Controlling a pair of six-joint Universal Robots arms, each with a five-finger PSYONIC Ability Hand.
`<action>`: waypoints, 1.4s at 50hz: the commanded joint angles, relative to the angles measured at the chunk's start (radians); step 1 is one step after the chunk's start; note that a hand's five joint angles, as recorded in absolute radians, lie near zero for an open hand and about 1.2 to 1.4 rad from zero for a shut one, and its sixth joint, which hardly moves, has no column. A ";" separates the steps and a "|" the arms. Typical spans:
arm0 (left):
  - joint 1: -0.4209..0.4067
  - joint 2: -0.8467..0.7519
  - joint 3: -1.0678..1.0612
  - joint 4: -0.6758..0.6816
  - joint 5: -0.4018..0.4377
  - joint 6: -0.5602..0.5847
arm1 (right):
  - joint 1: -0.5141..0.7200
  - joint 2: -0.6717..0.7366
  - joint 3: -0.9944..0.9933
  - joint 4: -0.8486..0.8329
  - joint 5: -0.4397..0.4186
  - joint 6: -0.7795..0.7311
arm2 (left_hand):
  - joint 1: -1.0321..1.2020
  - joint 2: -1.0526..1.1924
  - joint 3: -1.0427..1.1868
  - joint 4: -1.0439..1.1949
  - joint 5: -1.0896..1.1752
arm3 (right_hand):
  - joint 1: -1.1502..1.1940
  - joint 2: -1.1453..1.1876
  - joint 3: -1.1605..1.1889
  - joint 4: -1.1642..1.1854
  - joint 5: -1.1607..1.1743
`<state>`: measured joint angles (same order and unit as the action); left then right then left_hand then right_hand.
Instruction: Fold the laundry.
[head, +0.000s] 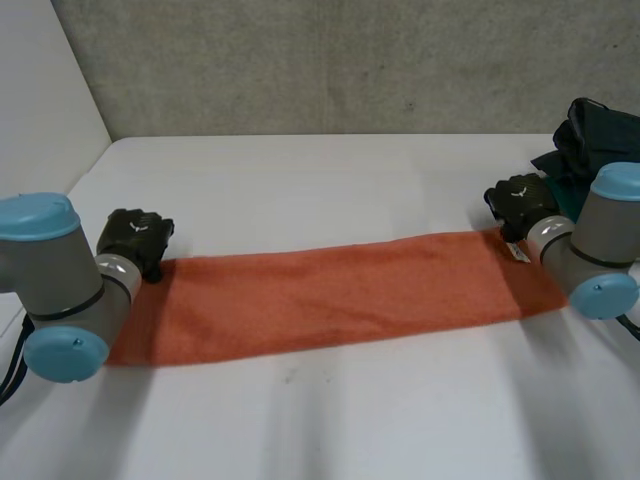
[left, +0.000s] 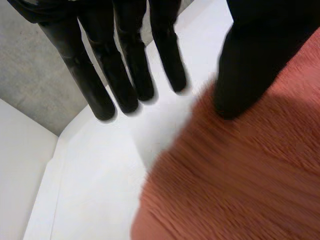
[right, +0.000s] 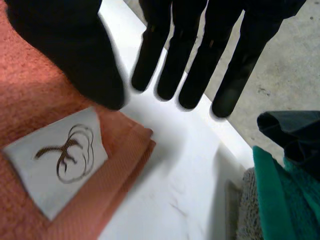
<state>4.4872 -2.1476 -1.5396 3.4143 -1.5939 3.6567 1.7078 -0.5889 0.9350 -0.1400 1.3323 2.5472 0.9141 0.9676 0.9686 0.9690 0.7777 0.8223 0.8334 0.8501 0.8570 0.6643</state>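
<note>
A long orange towel (head: 330, 295) lies flat in a strip across the table, from one hand to the other. My left hand (head: 135, 240) is at its left end's far corner. In the left wrist view the fingers (left: 125, 75) reach straight down to the bare table just past the towel's (left: 240, 185) edge, with the thumb over the cloth. My right hand (head: 520, 200) is at the right end's far corner. There the straight fingers (right: 200, 65) stand beyond the folded corner, the thumb above the towel (right: 30, 100) near its white label (right: 57, 160). Neither hand pinches the cloth.
A pile of dark and green laundry (head: 590, 140) sits at the back right, close behind my right hand, with the green cloth (right: 285, 190) beside its fingers. A grey wall (head: 330, 60) runs along the table's far edge, and a white side wall (head: 40, 100) stands at the left.
</note>
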 joint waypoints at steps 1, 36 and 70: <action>-0.023 0.009 -0.001 0.017 -0.029 0.005 | 0.027 -0.014 0.027 -0.029 0.077 -0.002 | -0.659 -0.713 -0.714 -0.714 -0.698 | -0.648 -0.659 -0.676 -0.682 -0.664; -0.105 0.453 -0.327 0.002 0.112 -0.279 | -0.221 -0.416 0.648 0.099 -0.242 -0.206 | -0.642 -0.695 -0.696 -0.697 -0.680 | -0.276 -0.288 -0.304 -0.311 -0.293; -0.143 0.560 -0.330 -0.018 0.111 -0.280 | -0.144 -0.672 0.733 -0.156 0.024 -0.282 | -0.642 -0.695 -0.696 -0.697 -0.680 | 0.574 0.563 0.546 0.539 0.557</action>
<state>4.3484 -1.6041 -1.8691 3.4084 -1.4828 3.3765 1.3053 -1.1986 1.6946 -0.2543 1.3624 2.2042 0.2568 0.2707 0.2699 0.2664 0.0844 1.0959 1.1749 1.1890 1.2009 1.0093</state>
